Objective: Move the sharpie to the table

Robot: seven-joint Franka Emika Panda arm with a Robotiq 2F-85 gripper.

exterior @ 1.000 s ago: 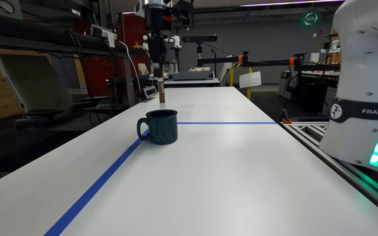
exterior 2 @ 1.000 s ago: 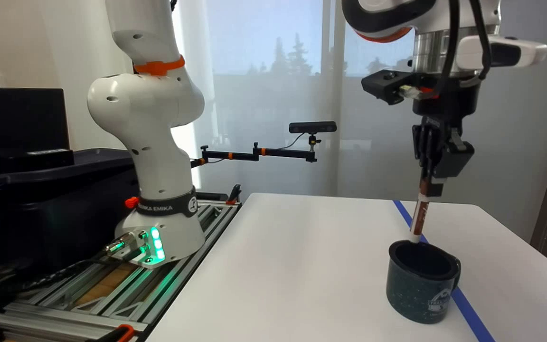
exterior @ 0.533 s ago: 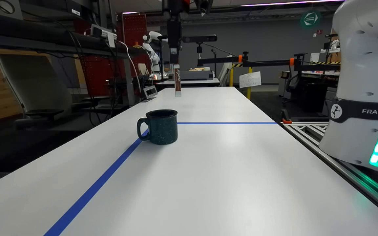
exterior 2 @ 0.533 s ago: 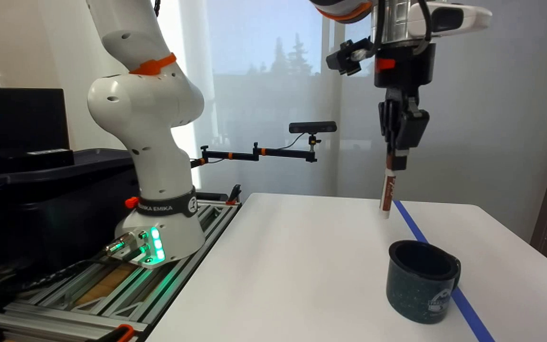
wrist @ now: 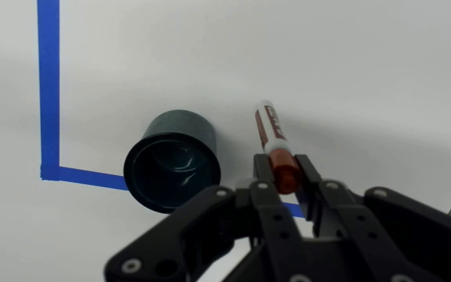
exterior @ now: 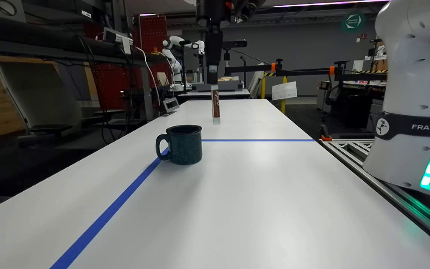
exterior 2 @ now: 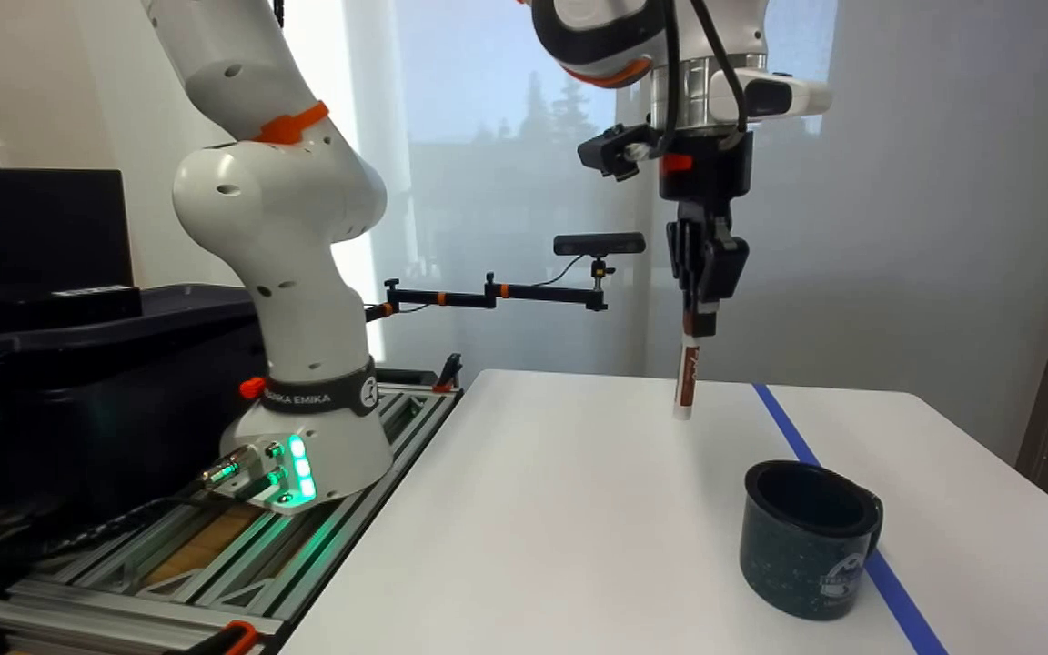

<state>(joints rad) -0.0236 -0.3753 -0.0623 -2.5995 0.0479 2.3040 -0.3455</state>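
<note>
So the fingers [wrist: 264,168] are pinched on the sharpie [wrist: 275,145] by its cap, gap no wider than that, and it dangles close to upright right below them, seemingly clear of the table [exterior 2: 533,509]. My worry: with only the cap held, going down too far could jam the bottom end and twist it; letting go too high, it'd probably tip and roll, maybe into the mug [wrist: 172,164] lower and off to the fingers' side. Looks-wise: reddish-brown cap, white barrel, brown label, pale tip.
</note>
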